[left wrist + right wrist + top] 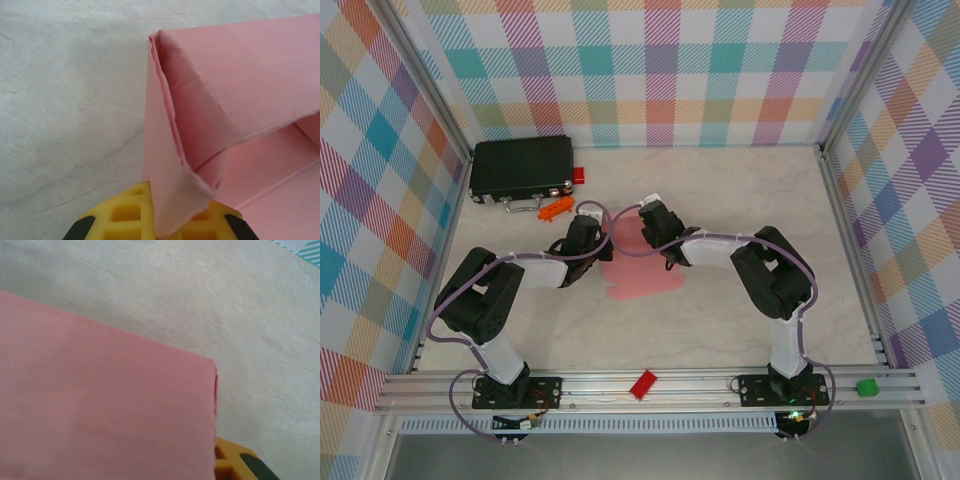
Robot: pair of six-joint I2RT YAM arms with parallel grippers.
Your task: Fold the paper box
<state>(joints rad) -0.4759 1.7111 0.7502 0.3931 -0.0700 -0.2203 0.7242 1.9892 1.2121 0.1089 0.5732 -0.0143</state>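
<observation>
1. The counter (740,320) is a pale, marbled surface with checked walls on three sides and a metal rail along the near edge.
2. A black case (520,168) lies flat in the far left corner, handle side facing the near edge.
3. The paper box (640,280), pale pink card, sits around the middle of the counter, a little toward the left edge. It is partly folded: the near portion lies flat on the counter, and the far portion is raised between the two end effectors.
4. The left end effector (592,232) is at the left side of the raised card. In the left wrist view, a creased, doubled flap of the paper box (240,100) runs down onto the yellow finger, and the jaws are fully closed, pinching that flap.
5. The right end effector (650,222) is at the right side of the raised card. In the right wrist view, a folded panel covers most of the end effector (235,465), so I cannot tell whether its jaws, which are partly open, grip the card.
6. An orange tool (553,209) lies just near of the case.
7. A red block (643,385) rests on the near rail between the arm bases.
8. A green block (866,387) sits on the same rail near the right corner.
9. A small red piece (578,175) touches the case's right end.
</observation>
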